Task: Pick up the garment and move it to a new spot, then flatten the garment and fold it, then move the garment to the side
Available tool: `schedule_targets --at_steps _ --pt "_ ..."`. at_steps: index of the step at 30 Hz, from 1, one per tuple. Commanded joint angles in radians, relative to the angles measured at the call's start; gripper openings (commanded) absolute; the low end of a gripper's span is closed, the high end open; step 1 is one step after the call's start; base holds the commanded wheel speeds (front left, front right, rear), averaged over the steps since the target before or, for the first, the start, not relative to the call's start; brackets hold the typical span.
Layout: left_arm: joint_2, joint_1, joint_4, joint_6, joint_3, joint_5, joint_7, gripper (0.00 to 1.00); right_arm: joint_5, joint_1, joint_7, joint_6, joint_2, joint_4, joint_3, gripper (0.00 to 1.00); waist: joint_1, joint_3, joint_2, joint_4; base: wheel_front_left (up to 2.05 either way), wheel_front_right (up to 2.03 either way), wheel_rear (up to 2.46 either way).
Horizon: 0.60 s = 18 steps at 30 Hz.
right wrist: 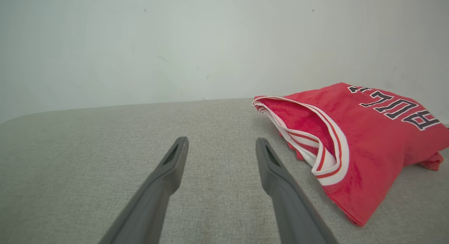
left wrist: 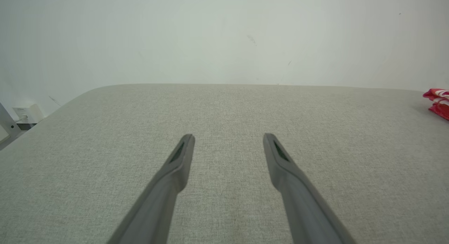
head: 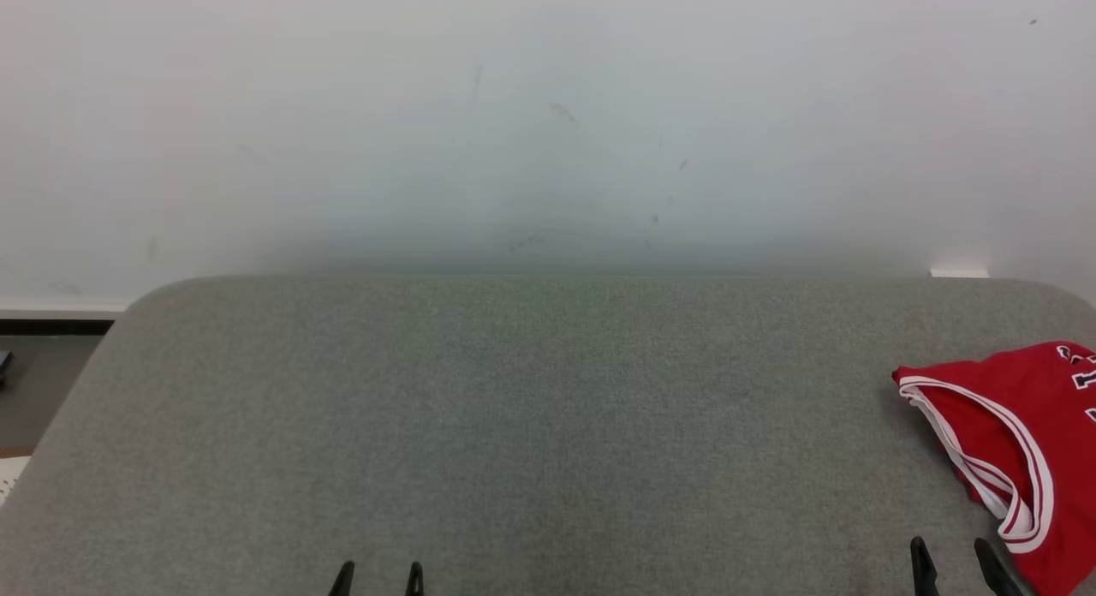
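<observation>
as right jaws gape, garment (right wrist: 368,149) beside, seemingly apart.

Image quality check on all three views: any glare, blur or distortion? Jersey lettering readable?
Head view: flat, even light, no glare; the table fades into the wall at its far edge; the jersey is cropped at the right. Left wrist view: wide-angle bowing of the table edge, left hand fingers sharp. Right wrist view: jersey crisp, dark lettering partly readable, only a faint shadow beneath it.

The light was soft and even. The white wall (head: 548,108) looked hazy just above the table (head: 514,408), whose far edge bent in the wrist views. The shirt (right wrist: 368,139) cast a faint shadow.
</observation>
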Motion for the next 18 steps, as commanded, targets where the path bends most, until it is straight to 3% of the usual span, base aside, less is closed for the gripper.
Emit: schedule_targets --at_steps 1,3,4,8,18 --pt "0.004 0.000 0.004 0.007 0.005 -0.003 -0.001 1.00 -0.006 -0.011 -0.002 -0.001 -0.004 0.003 -0.007 1.00 0.0001 -0.002 0.0000 0.002 0.00 0.00 0.00" --pt "0.004 0.000 0.004 0.007 0.006 -0.001 -0.001 1.00 -0.006 -0.011 -0.002 -0.001 -0.004 0.002 -0.010 1.00 0.0001 -0.004 0.0000 0.002 0.00 0.00 0.00" --pt "0.000 0.000 0.001 0.004 0.006 -0.001 0.000 0.00 0.000 0.000 0.000 0.000 0.000 0.001 -0.010 0.00 0.0001 -0.005 0.0000 0.003 0.00 0.00 0.00" --pt "-0.001 0.010 0.006 0.003 0.001 -0.015 0.001 0.00 0.015 0.001 0.008 0.000 0.005 0.019 -0.012 0.00 0.0001 -0.005 0.0000 0.004 0.00 0.00 0.00" --pt "0.014 -0.024 0.001 -0.032 0.035 -0.245 0.039 0.00 0.196 -0.029 0.062 0.000 0.011 0.008 -0.028 0.00 0.0001 0.003 0.0000 0.003 0.00 0.00 0.00"
